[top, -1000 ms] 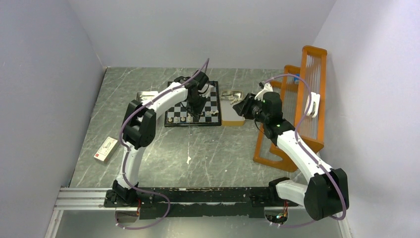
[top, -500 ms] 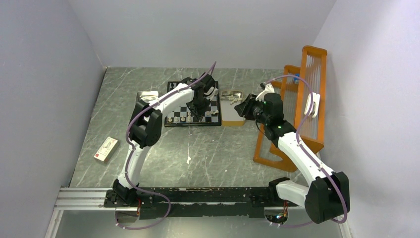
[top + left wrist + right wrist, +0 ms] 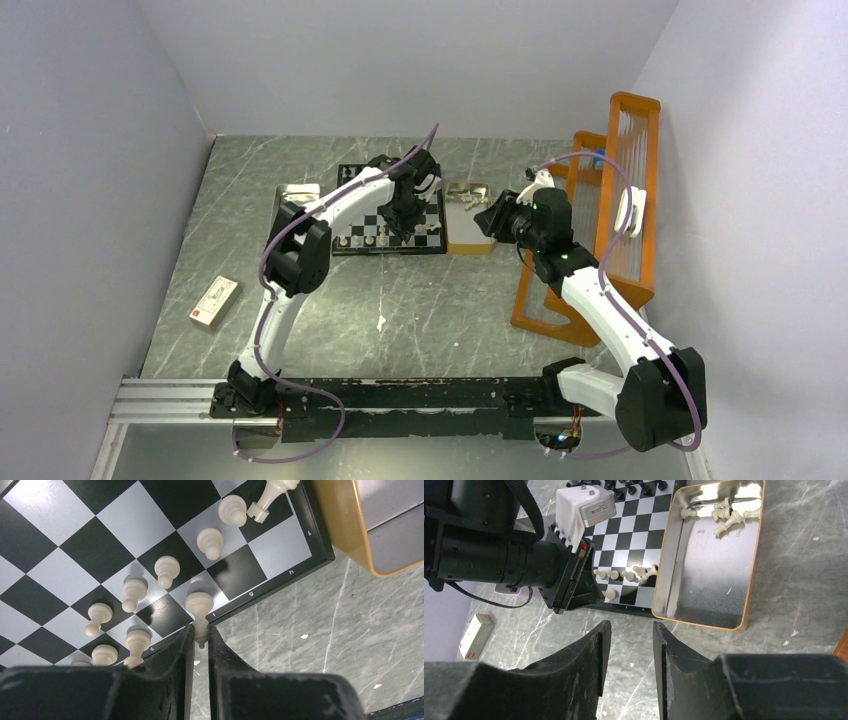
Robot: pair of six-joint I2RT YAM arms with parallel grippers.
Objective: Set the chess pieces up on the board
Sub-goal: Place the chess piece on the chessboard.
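The black-and-white board (image 3: 350, 222) lies at the table's middle back. My left gripper (image 3: 200, 630) is shut on the top of a cream chess piece (image 3: 199, 604), whose base is over the near-edge square marked f; I cannot tell whether it touches. Several cream pieces (image 3: 166, 570) stand in a row beyond it, and one (image 3: 272, 492) lies tipped at the board's corner. Black pieces (image 3: 634, 487) line the far side. My right gripper (image 3: 629, 630) hangs open and empty above bare table, in front of the tan tray (image 3: 704, 622), which holds several loose cream pieces (image 3: 724, 515).
A silvery metal tray (image 3: 295, 192) sits left of the board. The tan tray (image 3: 470, 240) lies against the board's right side. An orange rack (image 3: 610, 220) stands along the right wall. A small white and red box (image 3: 213, 302) lies at the near left.
My left gripper has come down a little at the board's near edge with the cream piece in it. The right arm has hardly moved.
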